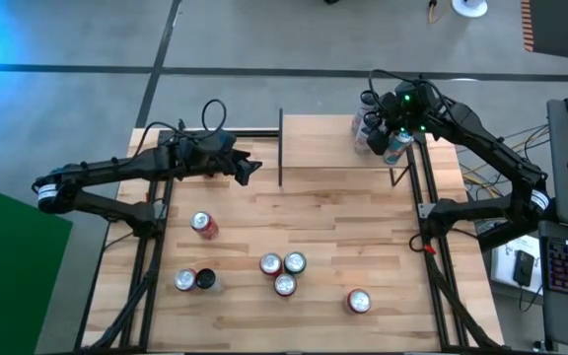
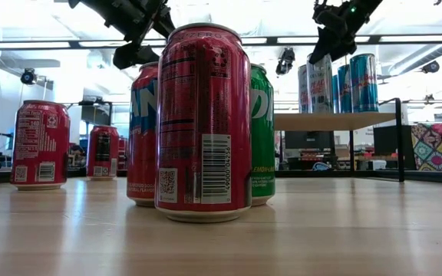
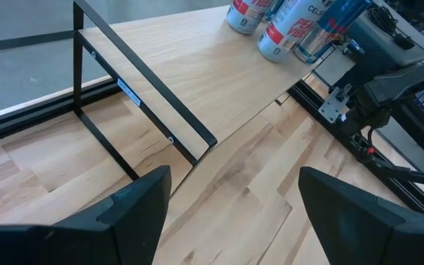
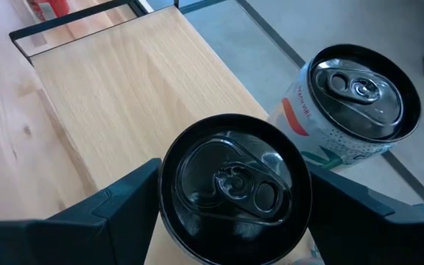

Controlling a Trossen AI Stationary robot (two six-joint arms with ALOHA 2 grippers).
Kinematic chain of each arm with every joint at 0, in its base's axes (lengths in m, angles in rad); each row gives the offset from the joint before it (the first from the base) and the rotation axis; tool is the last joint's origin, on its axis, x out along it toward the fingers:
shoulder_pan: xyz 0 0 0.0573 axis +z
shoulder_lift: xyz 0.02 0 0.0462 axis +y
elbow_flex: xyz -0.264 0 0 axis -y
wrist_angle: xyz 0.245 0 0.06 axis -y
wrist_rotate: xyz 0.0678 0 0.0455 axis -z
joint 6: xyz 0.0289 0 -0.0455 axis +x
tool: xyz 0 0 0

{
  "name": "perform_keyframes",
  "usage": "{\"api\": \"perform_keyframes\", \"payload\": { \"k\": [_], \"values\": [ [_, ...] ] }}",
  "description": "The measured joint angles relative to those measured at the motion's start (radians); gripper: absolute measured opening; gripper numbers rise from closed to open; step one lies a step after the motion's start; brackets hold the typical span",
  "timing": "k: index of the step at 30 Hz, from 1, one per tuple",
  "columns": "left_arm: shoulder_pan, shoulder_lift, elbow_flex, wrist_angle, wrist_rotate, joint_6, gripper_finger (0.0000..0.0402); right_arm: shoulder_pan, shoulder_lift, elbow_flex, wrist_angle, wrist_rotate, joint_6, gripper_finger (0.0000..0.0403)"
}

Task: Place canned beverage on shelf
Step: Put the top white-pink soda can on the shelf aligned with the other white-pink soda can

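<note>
1. While it waits over the table left of the shelf, the left gripper has its fingers wide apart and holds nothing.
2. Eight cans stand on the table, well apart from the shelf.
3. At the shelf's right end, the right gripper sits around a tall can, fingers on both sides. It looks like the can stands on the board, but its bottom is hidden.
4. Other cans stand just beside it. If the fingers pull away crooked, they could knock a can off the edge.
</note>
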Motion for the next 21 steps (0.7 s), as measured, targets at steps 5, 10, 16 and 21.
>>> {"api": "perform_keyframes", "payload": {
  "k": [5,10,16,21],
  "values": [
    [0.0,0.0,0.0,0.0,0.0,0.001,0.0284,0.0,0.0,0.0,0.004,0.0,0.002,0.0283],
    [0.0,0.0,0.0,0.0,0.0,0.013,0.0284,0.0,0.002,-0.001,0.015,0.0,0.003,0.0283],
    [0.0,0.0,0.0,0.0,0.001,0.019,0.0284,0.0,0.002,-0.001,0.019,0.001,0.002,0.0283],
    [0.0,0.0,0.0,-0.001,0.001,0.019,0.0284,0.0,0.002,-0.001,0.019,0.004,0.018,0.0283]
  ]
}}
